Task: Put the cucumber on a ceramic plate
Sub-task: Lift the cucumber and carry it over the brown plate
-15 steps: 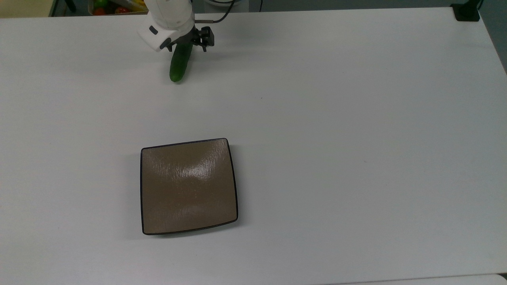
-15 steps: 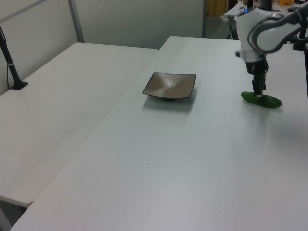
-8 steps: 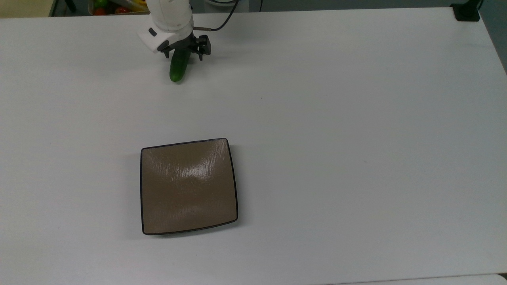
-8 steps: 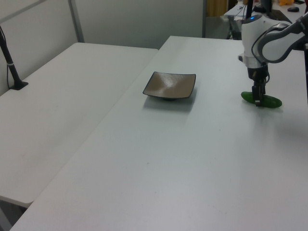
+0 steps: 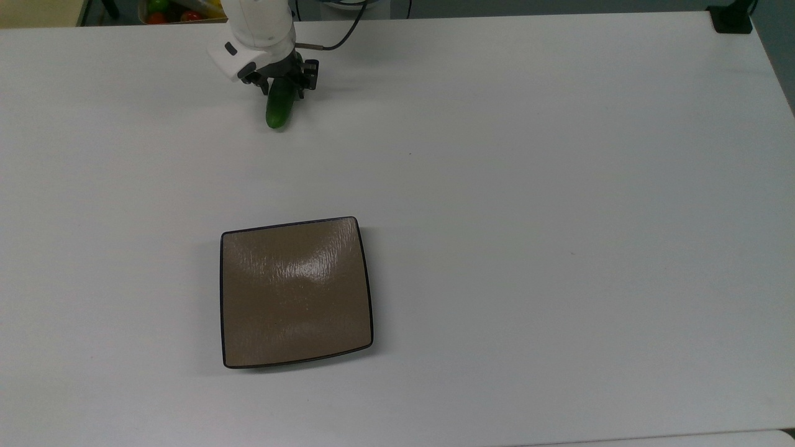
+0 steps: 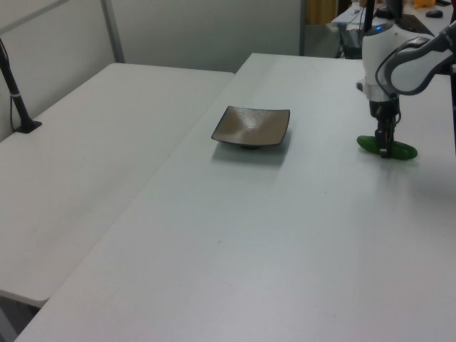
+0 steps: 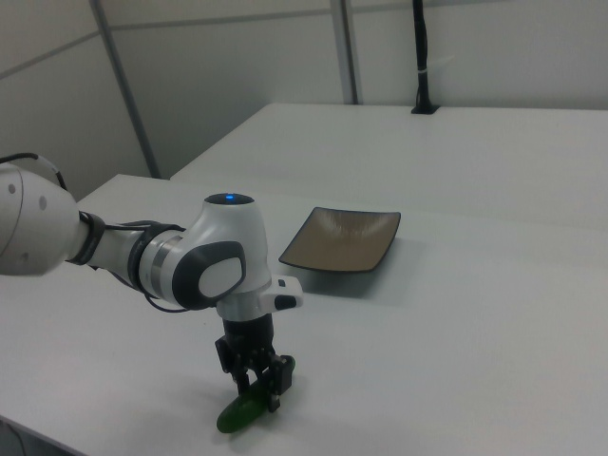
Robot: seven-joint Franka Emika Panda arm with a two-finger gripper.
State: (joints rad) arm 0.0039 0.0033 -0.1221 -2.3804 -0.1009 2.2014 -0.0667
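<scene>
On the white worktop [image 5: 528,186] we see the two-finger tool [image 5: 281,82] down over the small glossy dark-green cucumber [image 5: 279,105], fingers straddling it; whether they clamp we cannot tell. The square brown-taupe ceramic plate [image 5: 295,292] sits well apart.

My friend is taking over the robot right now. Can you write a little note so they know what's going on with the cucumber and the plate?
Gripper: down at the cucumber, fingers either side of it, near its middle; I can't tell if they've closed.
Cucumber: lying on the white table, at the top view's upper left.
Plate: nothing on it, sitting apart from the cucumber, lower in the top view.
Done: the gripper has reached the cucumber.
Left: grip it, lift it, carry it to the plate, set it down, let go.
</scene>
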